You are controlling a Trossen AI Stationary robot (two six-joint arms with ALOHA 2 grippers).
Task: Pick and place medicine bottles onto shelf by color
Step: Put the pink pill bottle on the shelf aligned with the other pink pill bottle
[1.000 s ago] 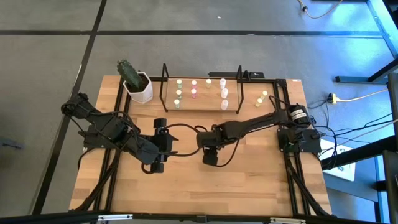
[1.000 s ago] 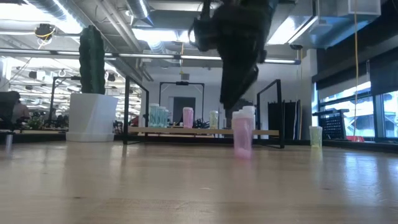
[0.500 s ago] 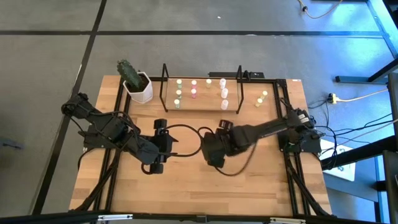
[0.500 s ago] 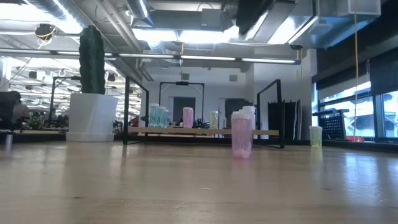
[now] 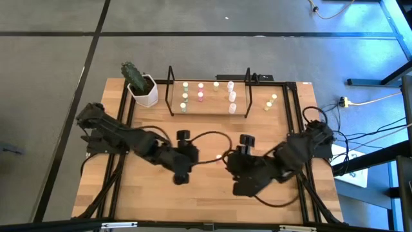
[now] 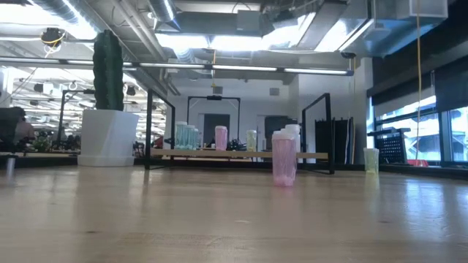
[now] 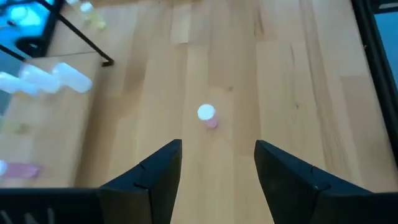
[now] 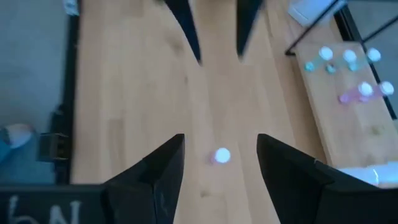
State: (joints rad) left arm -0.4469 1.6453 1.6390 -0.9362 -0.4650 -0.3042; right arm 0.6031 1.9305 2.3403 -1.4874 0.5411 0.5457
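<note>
Evidently a pick is being lined up. The left gripper [image 7: 217,146], fingers apart and empty, faces a lone white-topped pink bottle [image 7: 206,114] standing mid-table. The right gripper [image 8: 220,140], also open and empty, hovers at the bottle's 3 o'clock. Next comes closing in, grasping it and carrying it to the shelf [image 5: 207,108] at 12 o'clock.
</note>
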